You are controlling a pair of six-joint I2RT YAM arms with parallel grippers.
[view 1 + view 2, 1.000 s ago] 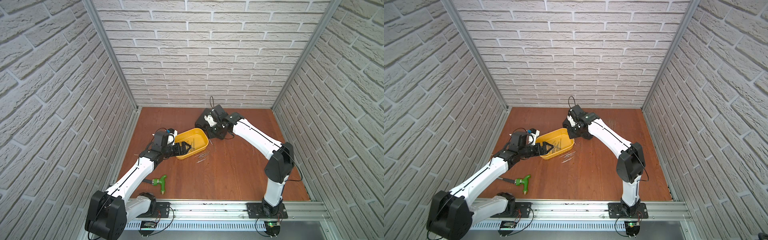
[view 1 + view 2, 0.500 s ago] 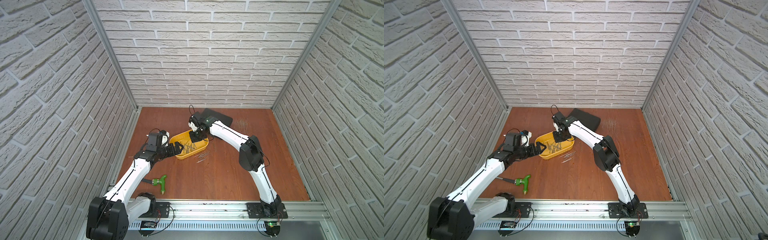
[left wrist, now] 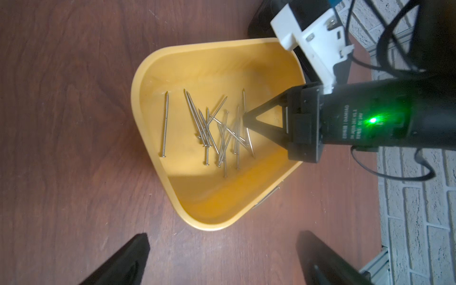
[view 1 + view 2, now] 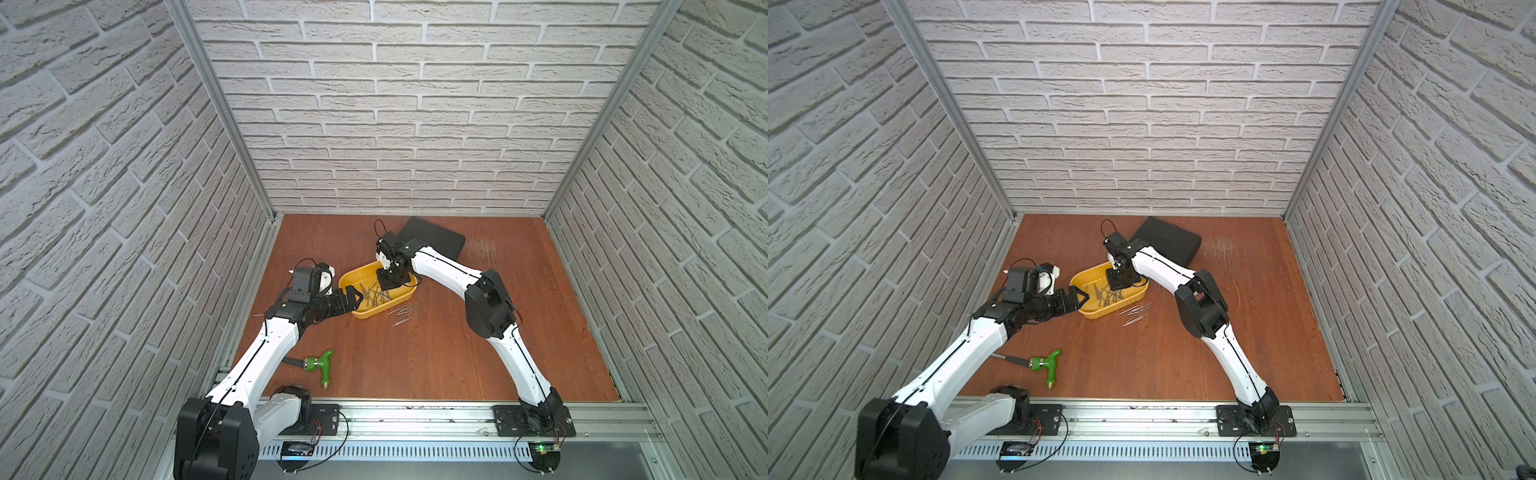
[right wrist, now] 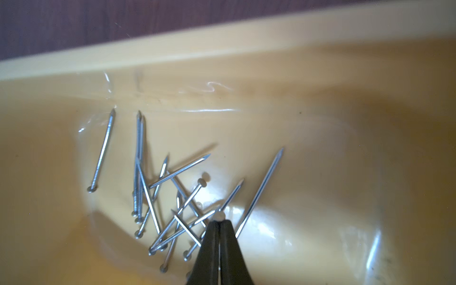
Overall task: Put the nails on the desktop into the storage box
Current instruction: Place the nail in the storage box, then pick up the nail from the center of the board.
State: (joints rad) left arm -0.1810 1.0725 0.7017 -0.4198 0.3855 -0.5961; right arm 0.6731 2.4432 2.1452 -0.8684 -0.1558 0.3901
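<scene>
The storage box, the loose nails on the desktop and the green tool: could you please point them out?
storage box [image 3: 209, 202]: left wrist view, inner wall.
loose nails [image 4: 404, 314]: top view, cluster's middle.
green tool [image 4: 322, 366]: top view, handle.

Nails in storage box, few nr it.

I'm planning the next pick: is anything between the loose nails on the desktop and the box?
Nothing visible. The loose nails lie on bare desktop just beside the box; only its wall stands between. The open left gripper is at the box's other end.
</scene>
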